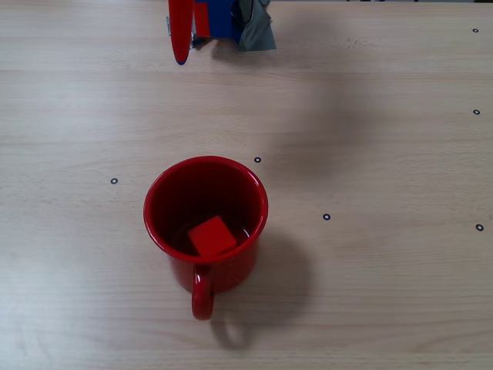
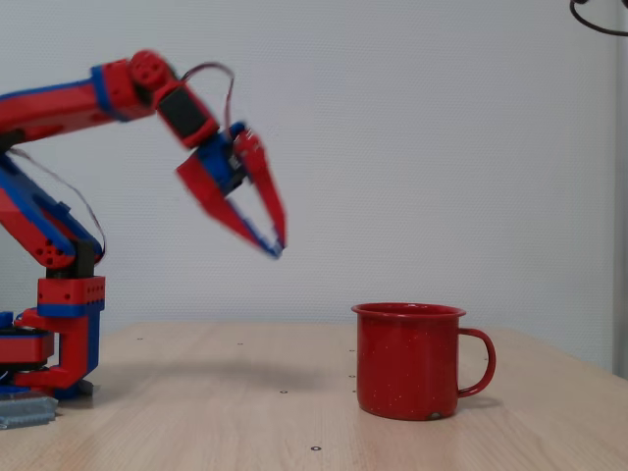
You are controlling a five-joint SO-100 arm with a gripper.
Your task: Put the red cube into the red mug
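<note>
Small dark ring marks (image 1: 326, 216) are scattered over the pale wood-grain table (image 1: 385, 293), grey tape (image 2: 25, 410) is seen at the arm's base, and nothing is seen between arm and mug. The small matte red cube (image 1: 212, 236) is seen lying inside the glossy red round mug (image 2: 409, 361), whose looped handle is turned toward the near edge in the overhead fixed view, while the red-and-blue two-finger gripper (image 2: 275, 245) is held well above and to the left of the mug, its tips drawn together with nothing between them. A plain white wall (image 2: 442, 147) is seen behind the table.
</note>
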